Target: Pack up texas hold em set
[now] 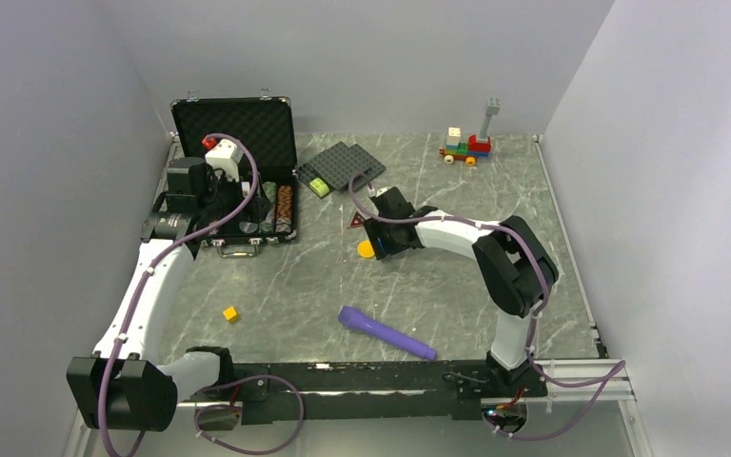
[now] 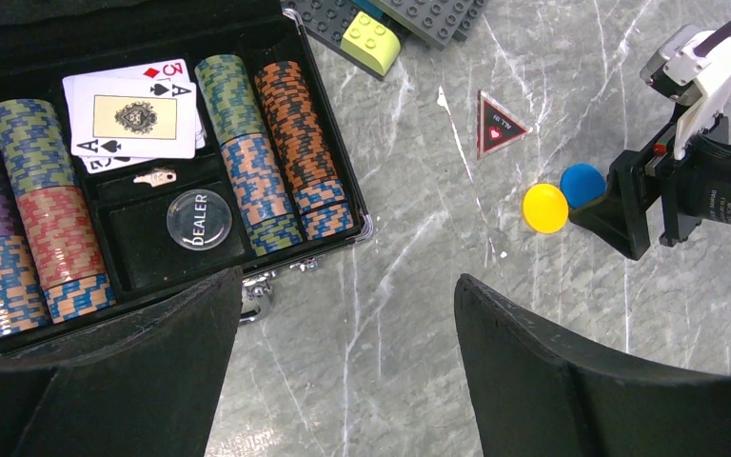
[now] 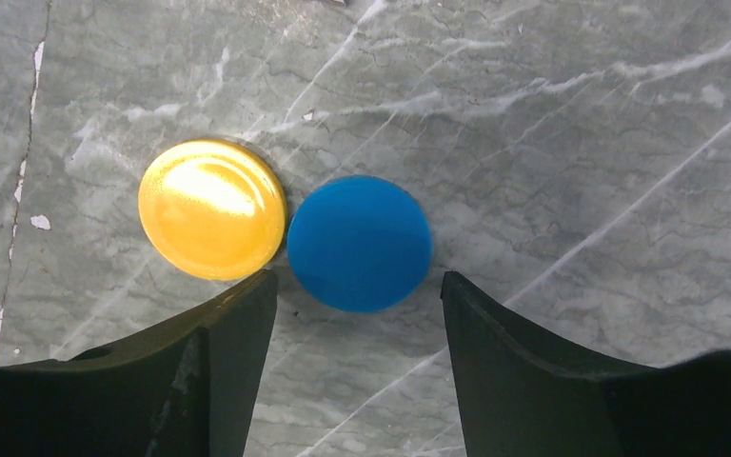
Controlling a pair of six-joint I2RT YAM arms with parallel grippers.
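Observation:
The black case [image 1: 233,129] lies open at the back left, lid upright. In the left wrist view its tray [image 2: 343,157] holds striped chip stacks [image 2: 276,143], playing cards [image 2: 133,114] and a clear dealer button [image 2: 198,219]. My left gripper [image 2: 350,281] hovers open above the table at the case's front edge, holding nothing. On the marble lie a dark red triangle [image 2: 500,124], a yellow disc [image 3: 211,208] and a blue disc [image 3: 359,228] side by side. My right gripper [image 3: 358,276] is low and open, one fingertip on each side of the blue disc's near edge.
Dark grey studded plates [image 1: 343,167] with a lime brick lie right of the case. A purple cylinder [image 1: 385,333] and a small yellow cube [image 1: 231,313] sit near the front. A toy brick train [image 1: 466,148] stands at the back right. Walls enclose the table.

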